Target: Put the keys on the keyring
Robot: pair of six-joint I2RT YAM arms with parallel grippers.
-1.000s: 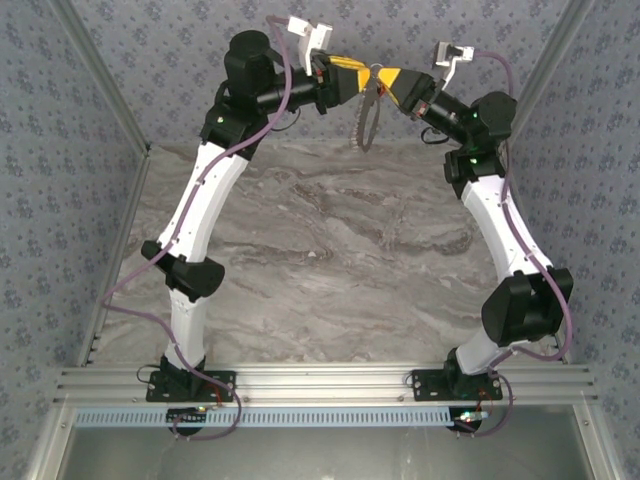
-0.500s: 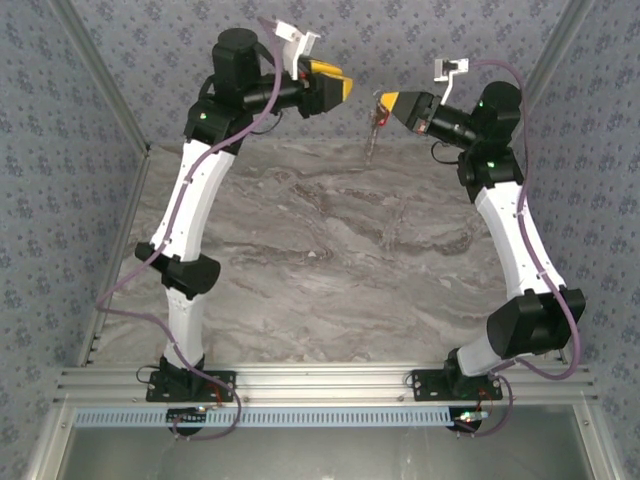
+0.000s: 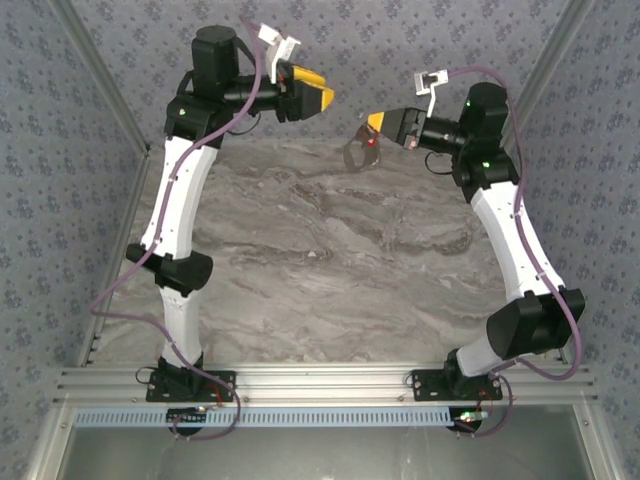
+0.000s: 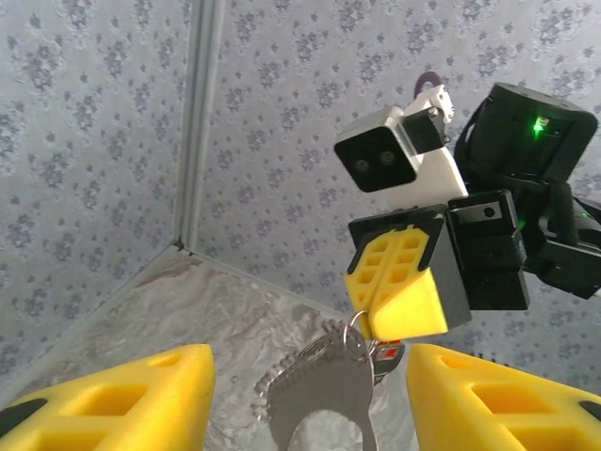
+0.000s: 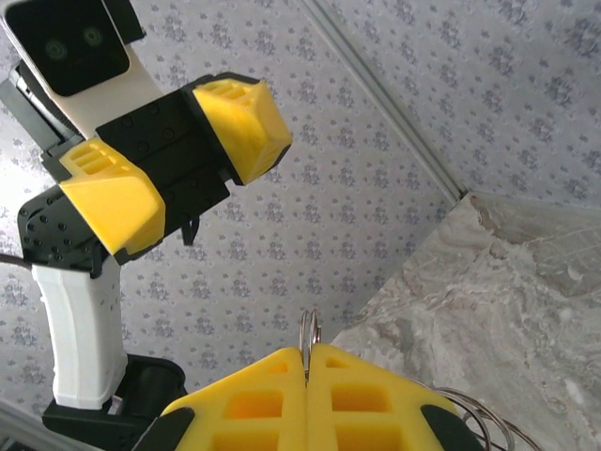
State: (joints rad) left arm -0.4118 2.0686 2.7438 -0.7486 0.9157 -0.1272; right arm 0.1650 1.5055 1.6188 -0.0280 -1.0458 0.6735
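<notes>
Right gripper [image 3: 373, 122] up high at the far end of the marbled grey desk [image 3: 300, 260], jaws pressed together and pinching the top of the thin grey metal oval keyring [image 3: 354, 154]. In the right wrist view a sliver of wire ring poked up through the seam between the yellow fingers. The tiny bright red stubby key [image 3: 371, 143] sat tucked right under those jaws, against the top of the loop. From the left wrist view it looked as if it hung from the same small ring, so the threading seemed done or very nearly so, though no view showed the join plainly.

Left gripper [image 3: 326, 88] was well apart from the bundle, jaws spread, nothing between them.

The keyring dangled clear of the desk, long axis running downward from the pinch, slanting a little toward the left arm in the overhead view. Left to do, by my reckoning: confirm the red key was truly on, then set the lot down.
</notes>
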